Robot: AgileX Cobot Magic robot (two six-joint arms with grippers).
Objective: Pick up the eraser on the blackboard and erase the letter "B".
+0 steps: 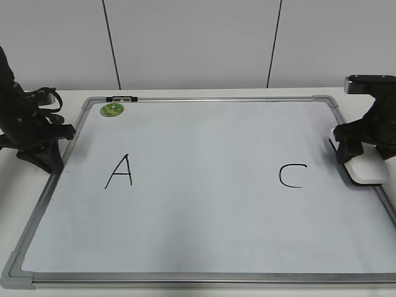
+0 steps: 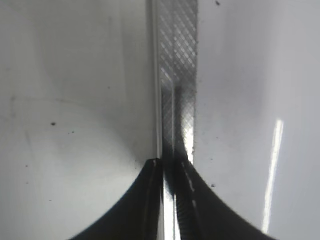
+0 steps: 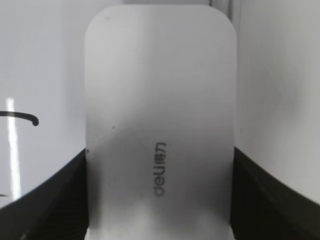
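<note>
The blackboard (image 1: 204, 210) lies flat and bears a black "A" (image 1: 119, 172) and a black "C" (image 1: 292, 176). No letter "B" shows between them; that area is plain white. The white eraser (image 1: 366, 171) rests at the board's right edge. In the right wrist view the eraser (image 3: 160, 100) fills the middle, and my right gripper (image 3: 159, 155) has a finger against each long side, shut on it. My right gripper (image 1: 346, 154) stands just right of the "C". My left gripper (image 1: 57, 159) is shut and empty over the board's left frame (image 2: 177, 75).
A round green magnet (image 1: 112, 109) sits at the board's far left corner, beside a small black and white clip on the frame (image 1: 122, 98). A white wall stands behind the table. The end of the "C" stroke (image 3: 22, 117) shows left of the eraser.
</note>
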